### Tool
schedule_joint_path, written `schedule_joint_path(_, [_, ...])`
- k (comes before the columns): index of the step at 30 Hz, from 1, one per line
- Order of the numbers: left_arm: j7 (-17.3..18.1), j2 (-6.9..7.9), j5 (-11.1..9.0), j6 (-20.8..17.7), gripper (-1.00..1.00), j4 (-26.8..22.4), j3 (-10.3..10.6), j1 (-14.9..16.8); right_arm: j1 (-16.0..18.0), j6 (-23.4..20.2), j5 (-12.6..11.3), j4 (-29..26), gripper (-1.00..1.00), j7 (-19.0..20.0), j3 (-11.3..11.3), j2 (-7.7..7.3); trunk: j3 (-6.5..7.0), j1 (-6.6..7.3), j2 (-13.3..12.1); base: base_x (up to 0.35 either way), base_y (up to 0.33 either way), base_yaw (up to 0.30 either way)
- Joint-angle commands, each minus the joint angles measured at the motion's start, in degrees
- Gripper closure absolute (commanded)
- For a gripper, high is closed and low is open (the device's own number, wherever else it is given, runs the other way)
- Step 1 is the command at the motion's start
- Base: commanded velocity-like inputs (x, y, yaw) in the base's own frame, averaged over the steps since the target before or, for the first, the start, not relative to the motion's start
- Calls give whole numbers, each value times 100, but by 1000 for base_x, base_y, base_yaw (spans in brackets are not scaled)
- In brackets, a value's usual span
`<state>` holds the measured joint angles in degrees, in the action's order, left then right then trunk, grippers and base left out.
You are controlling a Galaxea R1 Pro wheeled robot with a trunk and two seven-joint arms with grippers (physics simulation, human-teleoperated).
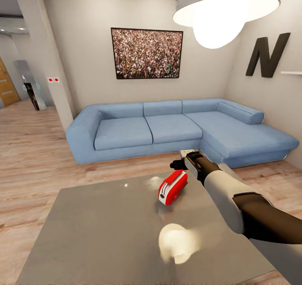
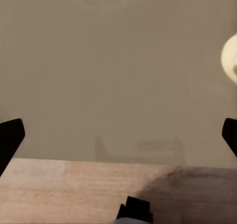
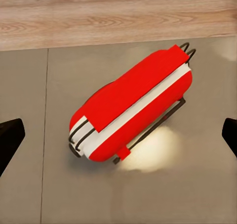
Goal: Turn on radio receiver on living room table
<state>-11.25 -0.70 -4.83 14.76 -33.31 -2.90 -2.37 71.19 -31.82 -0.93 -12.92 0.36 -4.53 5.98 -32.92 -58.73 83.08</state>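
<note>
Radio receiver (image 1: 173, 187) sits on the grey glossy surface (image 1: 96, 230), toward its far right part, lying at an angle with its long axis running near-left to far-right. Red body, white-silver band along the edge, red handle strap on top. Dial face not readable from the head view.

Right arm reaches forward over the right side of the surface; right gripper (image 1: 181, 164) hangs just beyond the far end of the radio, above it, no contact visible. Right wrist view looks straight down on the radio (image 3: 131, 105): red handle strap across the top, wire bails at both ends, surface edge and wood floor (image 3: 98, 11) beyond it. The two dark fingertips (image 3: 10, 140) show at opposite edges of that frame, spread wide, with the radio between them and clear of both.

Left gripper (image 2: 118, 145): fingertips (image 2: 10, 137) likewise at opposite frame edges, spread apart, nothing between them. It faces grey surface with a strip of wood floor; probably near the surface's edge, hard to say from this view.

Room: blue L-shaped sofa (image 1: 167, 128) beyond the surface, framed crowd photo (image 1: 147, 53) on the wall above it, black letter N (image 1: 267, 54) on the right wall, pendant lamp (image 1: 222, 8) overhead, its glare reflected on the surface's near part.
</note>
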Motion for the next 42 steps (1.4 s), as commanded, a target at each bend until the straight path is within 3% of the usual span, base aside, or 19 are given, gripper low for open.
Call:
schedule_joint_path(1, [0,-3,0,0,-100,-2,0,0,0,5,2,-3,-100,3,-5,0,-10,0,0,0,0,0])
schedule_joint_path(11, [0,-25,-8,41,-100,-7,8,0,0,675,10,0,-100,8,5,-6,-102,0,0,0,0,0])
schedule_joint_path(42, [0,-19,0,133,-100,-3,9,0,0,704,13,1,-100,7,5,-9,-390,0,0,0,0,0])
